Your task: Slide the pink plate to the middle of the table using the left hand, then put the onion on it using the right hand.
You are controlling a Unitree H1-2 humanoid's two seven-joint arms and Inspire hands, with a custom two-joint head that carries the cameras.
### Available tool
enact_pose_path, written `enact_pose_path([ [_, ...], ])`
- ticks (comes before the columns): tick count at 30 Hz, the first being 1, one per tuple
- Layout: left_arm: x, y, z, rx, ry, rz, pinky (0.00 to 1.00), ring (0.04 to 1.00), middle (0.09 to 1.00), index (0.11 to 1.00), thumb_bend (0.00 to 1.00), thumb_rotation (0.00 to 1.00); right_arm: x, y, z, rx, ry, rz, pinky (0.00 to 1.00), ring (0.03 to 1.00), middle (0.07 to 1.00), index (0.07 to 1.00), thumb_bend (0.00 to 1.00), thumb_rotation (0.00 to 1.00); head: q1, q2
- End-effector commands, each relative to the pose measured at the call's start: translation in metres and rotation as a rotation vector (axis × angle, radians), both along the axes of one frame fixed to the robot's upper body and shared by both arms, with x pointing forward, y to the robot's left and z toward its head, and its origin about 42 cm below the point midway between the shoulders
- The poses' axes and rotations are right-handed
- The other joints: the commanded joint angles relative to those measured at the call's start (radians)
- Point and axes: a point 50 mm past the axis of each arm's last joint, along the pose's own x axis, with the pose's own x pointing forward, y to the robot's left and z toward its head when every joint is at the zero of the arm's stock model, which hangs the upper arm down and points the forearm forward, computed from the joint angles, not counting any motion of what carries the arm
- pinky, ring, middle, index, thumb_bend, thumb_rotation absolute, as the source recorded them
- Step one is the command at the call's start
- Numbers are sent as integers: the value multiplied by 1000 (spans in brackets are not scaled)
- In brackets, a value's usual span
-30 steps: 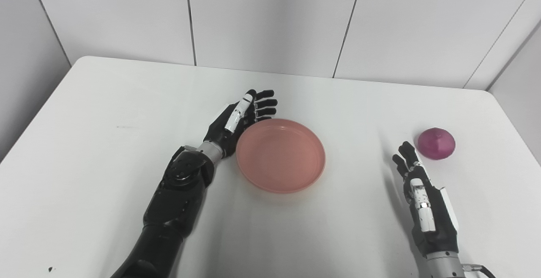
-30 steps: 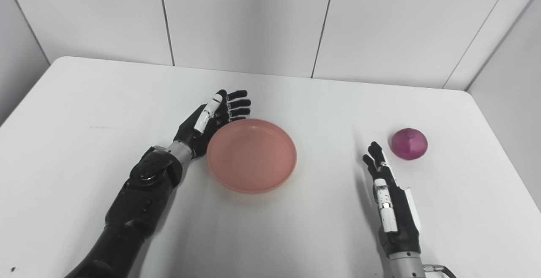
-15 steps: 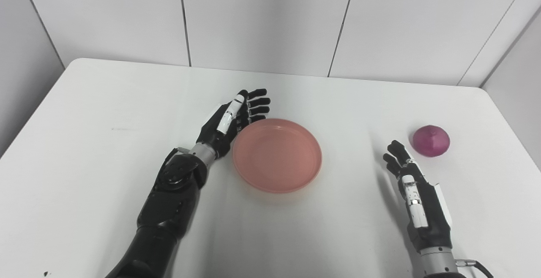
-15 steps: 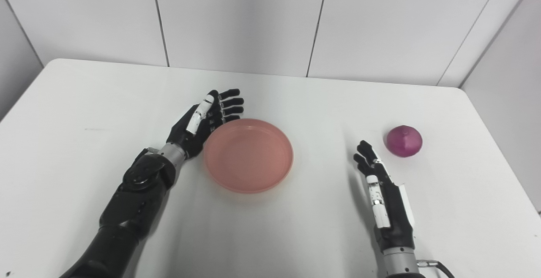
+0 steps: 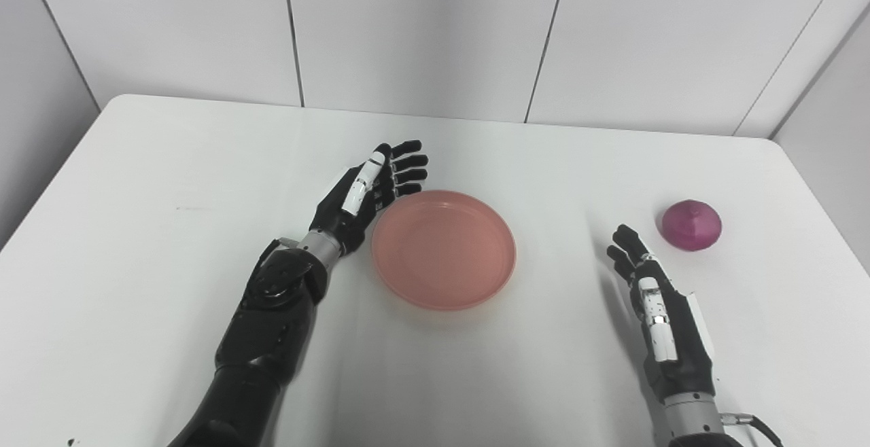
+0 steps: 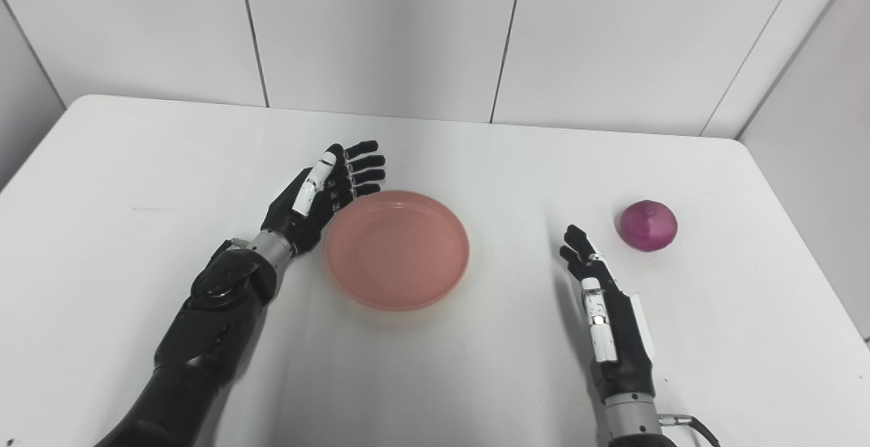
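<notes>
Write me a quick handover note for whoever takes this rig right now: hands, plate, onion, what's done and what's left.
Left hand: open, holding nothing, fingers spread beside the far-left rim of the plate; whether it touches the rim cannot be told.
Right hand: open, empty, on the right side, nearer the robot than the onion and clear of it.
Plate: flat on the table, about mid-table, empty.
Onion: on the table far to the right, untouched.
Done: the plate slide looks finished or nearly so.
Left: pull the left hand back, grasp the onion with the right hand, set it on the plate.
</notes>
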Motion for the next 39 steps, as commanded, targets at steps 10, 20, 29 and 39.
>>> enact_pose_path([
  [10,4,4,-4,-6,27,13,794,810,817,794,414,1000,15,-17,55,-117,-144,-10,903,921,951,939,265,1000,-29,-8],
  [20,3,4,-7,-8,26,11,795,809,813,786,407,1000,22,-31,77,-176,-190,-45,911,918,927,923,318,1000,-41,-5],
  [29,3,5,-8,0,29,13,798,815,817,792,413,1000,29,-47,96,-297,-217,-121,890,900,909,905,350,1000,-56,-5],
  [39,3,6,-7,-15,38,14,796,812,816,790,407,1000,40,-75,113,-490,-243,-208,839,883,891,890,388,1000,-67,-3],
])
